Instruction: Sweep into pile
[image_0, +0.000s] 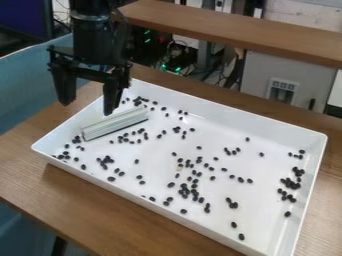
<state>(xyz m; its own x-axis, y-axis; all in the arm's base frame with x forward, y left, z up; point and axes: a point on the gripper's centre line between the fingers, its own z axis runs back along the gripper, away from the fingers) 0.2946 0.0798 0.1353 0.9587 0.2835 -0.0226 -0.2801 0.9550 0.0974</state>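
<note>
"Where have you got the claw (88, 107)?"

"From my station I see it hanging at the left end of the white tray (175, 210), released, its two fingers spread wide. One fingertip looks close to the silvery bar (115, 124), though I can't tell from here how high it hangs; the two don't touch."

"And the bar itself?"

"Lying inside the tray, towards its left end, long side slanting up towards the far wall."

"How are the black beans (184, 192) spread?"

"All over the tray floor. I make out a thick clump along the right wall and another between the tray's middle and its near wall. Smaller groups lie in the left corner, by the far left corner and just beside the bar, with strays between them. A couple sit down near the close corner."

"What's around it?"

"The tray rests on a wood-grain table (127, 205). Beyond its far wall I've got a wooden shelf (234, 36), with tangled cables (177, 50) and a pale grey cabinet (257, 90) under that. Blue cloth (27, 80) hangs off past its left end"
</note>
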